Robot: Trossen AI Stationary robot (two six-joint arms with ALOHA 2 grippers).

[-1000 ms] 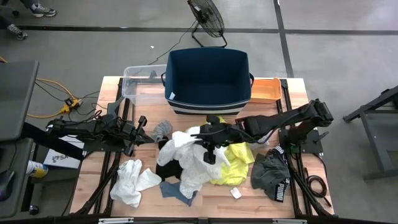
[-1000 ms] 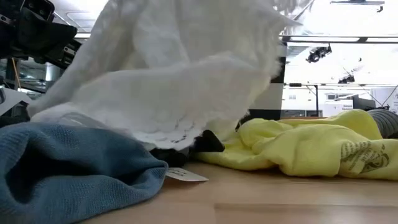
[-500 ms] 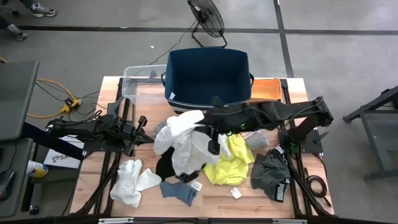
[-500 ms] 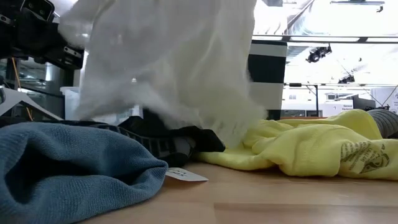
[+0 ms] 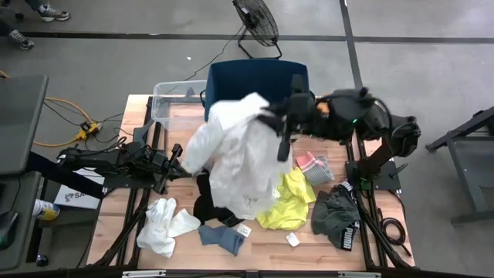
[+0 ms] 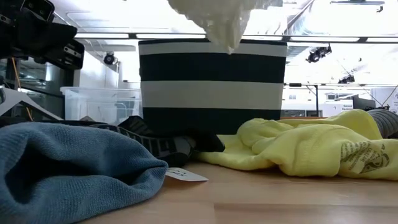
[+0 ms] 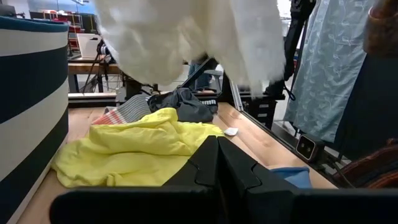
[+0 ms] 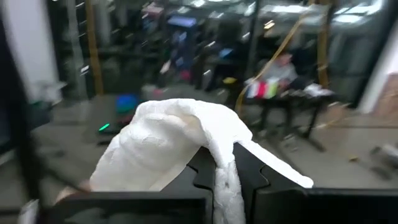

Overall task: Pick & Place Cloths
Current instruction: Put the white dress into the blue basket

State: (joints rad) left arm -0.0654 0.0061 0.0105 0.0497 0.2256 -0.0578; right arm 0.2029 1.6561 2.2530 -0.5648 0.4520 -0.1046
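Hanging white lace fabric (image 5: 235,147), lifted off the tabletop (image 5: 309,239) just short of the navy tub (image 5: 258,77), pinched in the right gripper (image 5: 279,123) jaws (left's pressed together): trailing hem likely snagging the rim.

The raised white lace fabric (image 5: 235,150) covers the front rim of the navy tub (image 5: 255,73) and part of the black cloth (image 5: 207,207) at its 6 o'clock, is cut off by the low view's top edge, and the right wrist view's background is blurred.
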